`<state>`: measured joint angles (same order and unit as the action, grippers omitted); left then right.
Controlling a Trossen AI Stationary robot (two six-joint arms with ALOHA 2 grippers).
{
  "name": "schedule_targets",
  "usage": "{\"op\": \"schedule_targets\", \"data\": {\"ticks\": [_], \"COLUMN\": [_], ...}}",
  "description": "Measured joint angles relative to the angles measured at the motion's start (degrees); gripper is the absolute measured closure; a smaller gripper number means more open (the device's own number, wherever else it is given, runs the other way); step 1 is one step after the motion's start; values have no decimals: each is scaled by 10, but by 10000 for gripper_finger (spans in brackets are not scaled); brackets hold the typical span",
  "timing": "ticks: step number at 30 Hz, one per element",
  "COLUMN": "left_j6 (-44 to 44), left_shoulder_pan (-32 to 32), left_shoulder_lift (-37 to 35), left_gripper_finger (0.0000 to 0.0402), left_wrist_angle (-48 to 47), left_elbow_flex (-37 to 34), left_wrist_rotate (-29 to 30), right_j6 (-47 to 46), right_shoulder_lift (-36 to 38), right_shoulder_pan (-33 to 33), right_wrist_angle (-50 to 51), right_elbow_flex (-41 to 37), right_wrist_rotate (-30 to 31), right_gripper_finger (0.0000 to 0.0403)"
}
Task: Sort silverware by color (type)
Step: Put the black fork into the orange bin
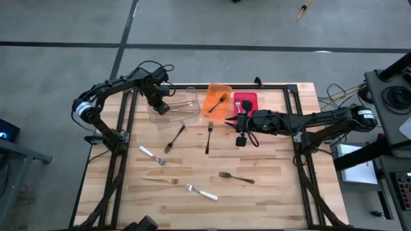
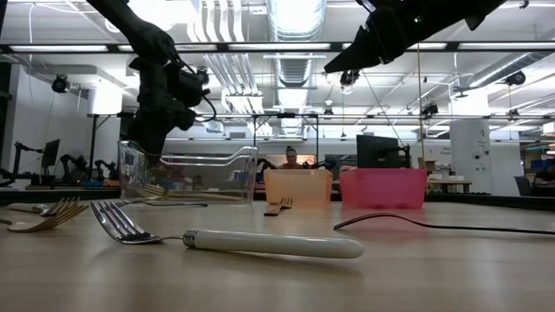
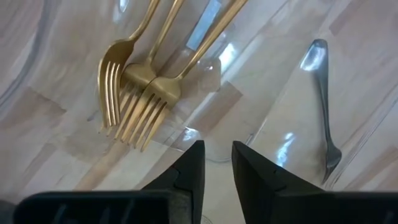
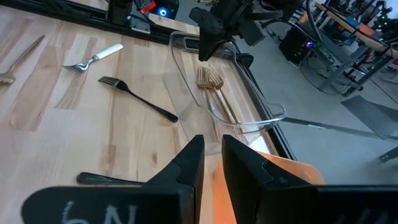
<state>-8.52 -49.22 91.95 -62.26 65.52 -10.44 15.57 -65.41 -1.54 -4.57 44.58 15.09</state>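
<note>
Three gold forks [image 3: 140, 93] lie together on the floor of the clear bin [image 1: 191, 116]. My left gripper [image 3: 217, 149] hangs in that bin just above them, its fingers a narrow gap apart with nothing between them. It also shows in the high view [image 1: 158, 106]. My right gripper [image 1: 231, 122] hovers, shut and empty, in front of the orange bin [image 1: 212, 106] and red bin [image 1: 252, 97]. A black fork [image 1: 218, 101] lies in the orange bin. Loose on the table are black forks [image 1: 174, 138] [image 1: 209, 136] [image 1: 236, 177], white-handled forks [image 1: 152, 154] [image 1: 201, 192] and a gold fork [image 1: 160, 181].
The three bins stand in a row along the table's far edge. A black fork [image 3: 323, 106] lies just outside the clear bin's wall. The table's right half near the front is mostly bare wood [image 1: 276, 186]. A person sits far behind the table [image 2: 290, 158].
</note>
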Motion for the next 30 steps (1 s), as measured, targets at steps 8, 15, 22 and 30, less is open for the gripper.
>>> {"op": "schedule_targets", "data": {"ticks": [8, 15, 22, 30], "left_j6": [-33, -45, -55, -139], "left_shoulder_pan": [21, 64, 135, 244], "left_shoulder_lift": [-58, -155, -249, -273], "left_gripper_finger": [344, 362, 363, 363], "left_wrist_angle": [19, 126, 196, 150], "left_elbow_flex": [3, -17, -72, -100], "left_wrist_rotate": [0, 0, -3, -70], "right_j6": [0, -23, -69, -77], "right_shoulder_lift": [0, 0, 0, 0], "right_shoulder_pan": [0, 0, 0, 0], "right_wrist_angle": [0, -12, -44, -44], "right_elbow_flex": [0, 0, 0, 0], "right_wrist_rotate": [0, 0, 0, 0], "right_gripper_finger": [355, 355, 355, 355]}}
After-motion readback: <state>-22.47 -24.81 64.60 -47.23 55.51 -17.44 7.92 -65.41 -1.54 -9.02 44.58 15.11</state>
